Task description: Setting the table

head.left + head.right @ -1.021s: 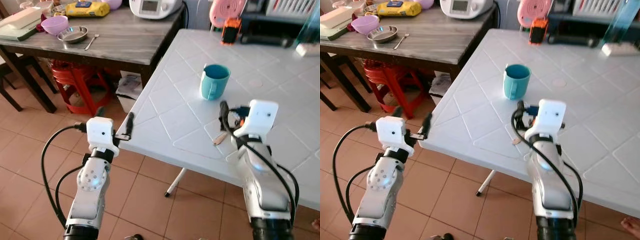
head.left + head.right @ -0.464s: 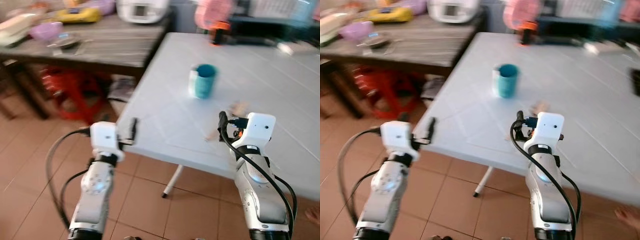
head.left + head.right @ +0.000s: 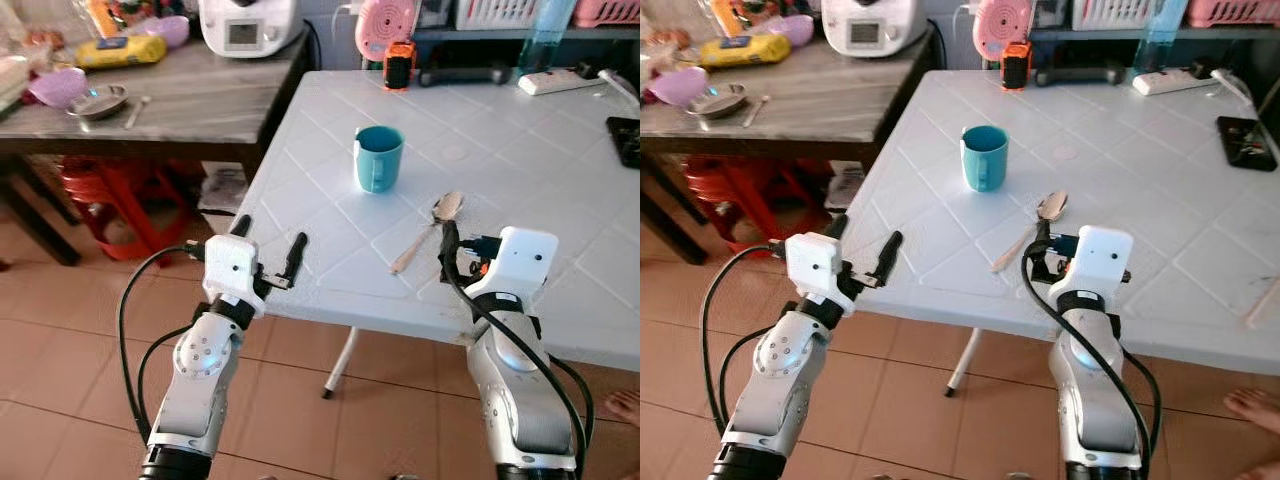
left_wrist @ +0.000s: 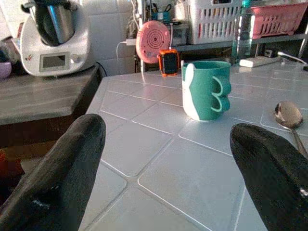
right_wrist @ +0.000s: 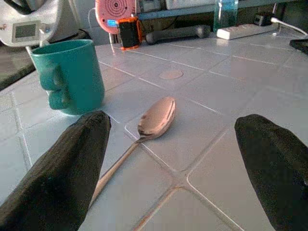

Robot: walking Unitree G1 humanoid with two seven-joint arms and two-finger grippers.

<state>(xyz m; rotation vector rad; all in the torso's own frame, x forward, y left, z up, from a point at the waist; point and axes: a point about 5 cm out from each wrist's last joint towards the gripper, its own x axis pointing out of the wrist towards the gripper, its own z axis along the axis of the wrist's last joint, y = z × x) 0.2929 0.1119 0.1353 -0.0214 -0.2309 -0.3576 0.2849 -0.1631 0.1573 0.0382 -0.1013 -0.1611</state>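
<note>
- The right hand (image 5: pixel 168 159), fingers spread and empty, now sits back from the spoon (image 3: pixel 428 229).
- The left hand (image 4: pixel 163 159), also spread, hovers at the counter (image 3: pixel 560 180) edge.
- The spoon lies beside the green cup (image 3: pixel 378 157).
- No writing is legible.

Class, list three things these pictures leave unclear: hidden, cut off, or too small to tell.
1. Inside of the mug: the head views look in at a slant, so its bottom is hidden by its own wall.
2. Dark object on the white table: cut off by the left eye view's edge.
3. Small screen of the white appliance on the wooden table: too small to read in the head views.
</note>
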